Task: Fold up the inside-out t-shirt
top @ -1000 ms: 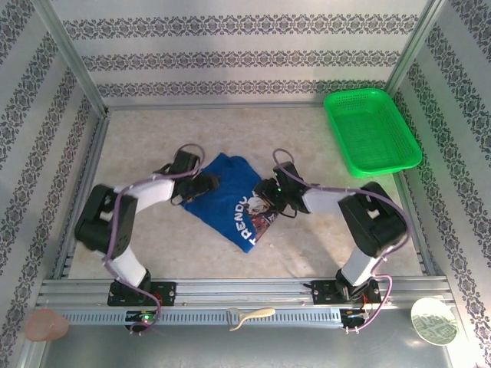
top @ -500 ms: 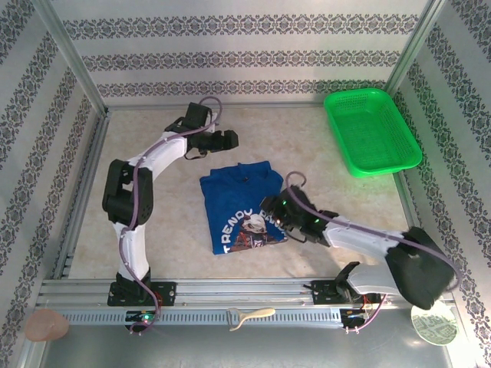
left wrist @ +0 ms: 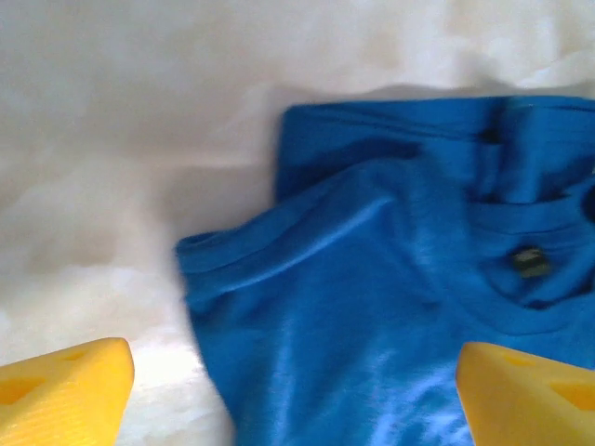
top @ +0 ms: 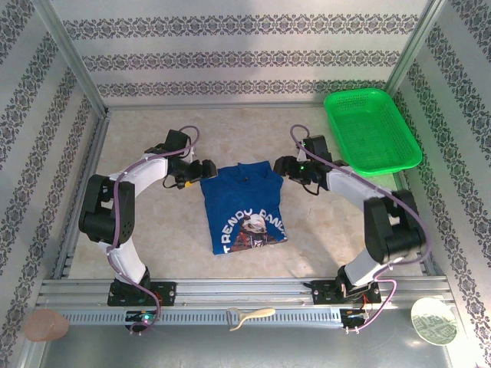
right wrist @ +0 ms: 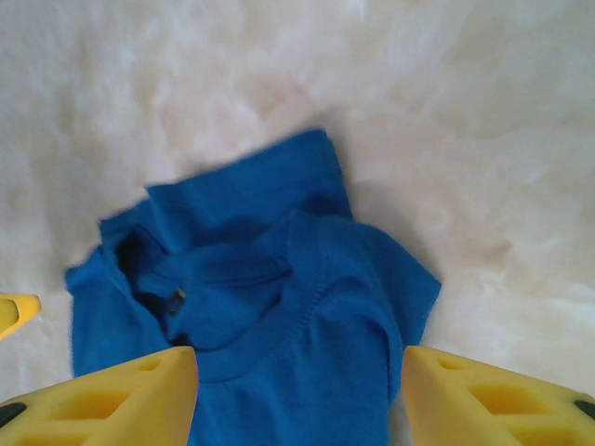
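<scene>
The royal blue t-shirt (top: 242, 205) lies folded into a compact rectangle mid-table, a printed picture and lettering facing up on its near half. My left gripper (top: 201, 170) hovers at its far left corner, my right gripper (top: 282, 166) at its far right corner. In the left wrist view the left gripper (left wrist: 297, 400) is open, yellow fingertips (left wrist: 65, 390) wide apart over the blue cloth (left wrist: 372, 307) and its collar tag (left wrist: 530, 263). The right gripper (right wrist: 297, 400) is open too, hovering above the far right shoulder without pinching it.
A green mesh basket (top: 372, 130) stands at the back right corner. Patterned walls and metal posts close in the table on three sides. On the near rail lie a cream utensil (top: 249, 316), a pinkish disc (top: 46, 326) and a round plate (top: 434, 322).
The shirt went from a skewed heap to a squared fold. The right gripper swung from the shirt's near right edge to its far right corner. The left gripper rose to the far left corner.
</scene>
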You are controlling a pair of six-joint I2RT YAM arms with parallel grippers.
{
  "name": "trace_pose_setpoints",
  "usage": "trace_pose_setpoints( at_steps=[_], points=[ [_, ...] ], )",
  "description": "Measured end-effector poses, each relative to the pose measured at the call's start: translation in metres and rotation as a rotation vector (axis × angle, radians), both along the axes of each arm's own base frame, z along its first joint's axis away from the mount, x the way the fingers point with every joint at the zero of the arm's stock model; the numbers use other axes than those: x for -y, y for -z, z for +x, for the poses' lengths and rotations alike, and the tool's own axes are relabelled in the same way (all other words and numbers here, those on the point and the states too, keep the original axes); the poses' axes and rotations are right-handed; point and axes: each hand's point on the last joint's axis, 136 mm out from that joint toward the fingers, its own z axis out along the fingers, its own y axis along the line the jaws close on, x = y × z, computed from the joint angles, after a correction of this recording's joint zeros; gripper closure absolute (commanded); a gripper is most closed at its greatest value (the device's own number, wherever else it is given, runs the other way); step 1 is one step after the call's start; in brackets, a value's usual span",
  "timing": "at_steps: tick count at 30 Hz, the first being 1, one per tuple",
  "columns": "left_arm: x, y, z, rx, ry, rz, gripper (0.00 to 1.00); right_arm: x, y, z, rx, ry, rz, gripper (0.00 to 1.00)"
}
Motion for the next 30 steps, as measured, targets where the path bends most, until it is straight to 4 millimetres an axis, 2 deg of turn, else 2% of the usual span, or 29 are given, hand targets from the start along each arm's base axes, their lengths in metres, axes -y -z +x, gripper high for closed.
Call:
trace_pose_setpoints(
  at_steps=[3,5,13,17,20,21,24,25,26,27,30],
  points=[
    [-0.002,0.006,0.005,-0.005,-0.017,-0.024,0.10,-0.008,0.026,-0.002,-0.072,-0.042,0.011,0.40],
    [0.002,0.005,0.009,0.010,-0.017,-0.046,0.10,-0.011,0.036,-0.002,-0.101,-0.055,0.019,0.40],
    [0.012,0.014,0.020,0.013,-0.021,-0.109,0.14,-0.021,0.046,0.013,-0.115,-0.071,0.048,0.47],
    [0.014,0.015,0.022,0.014,-0.024,-0.123,0.19,-0.022,0.055,0.016,-0.135,-0.070,0.053,0.58],
    [0.017,0.015,0.024,0.018,-0.025,-0.138,0.35,-0.022,0.058,0.015,-0.143,-0.067,0.053,0.79],
    [0.018,0.017,0.025,0.017,-0.025,-0.144,0.43,-0.023,0.058,0.015,-0.144,-0.070,0.055,0.85],
    [0.019,0.023,0.025,0.011,-0.025,-0.157,0.78,-0.024,0.057,0.016,-0.139,-0.074,0.063,1.00],
    [0.020,0.026,0.023,0.008,-0.025,-0.161,0.90,-0.024,0.056,0.016,-0.137,-0.076,0.069,1.00],
    [0.020,0.028,0.021,0.005,-0.024,-0.163,0.97,-0.025,0.054,0.016,-0.132,-0.082,0.074,1.00],
    [0.020,0.030,0.020,0.004,-0.022,-0.164,1.00,-0.026,0.051,0.016,-0.127,-0.084,0.083,1.00],
    [0.020,0.029,0.018,0.023,-0.020,-0.169,1.00,-0.027,0.033,0.013,-0.090,-0.099,0.119,1.00]
  ],
)
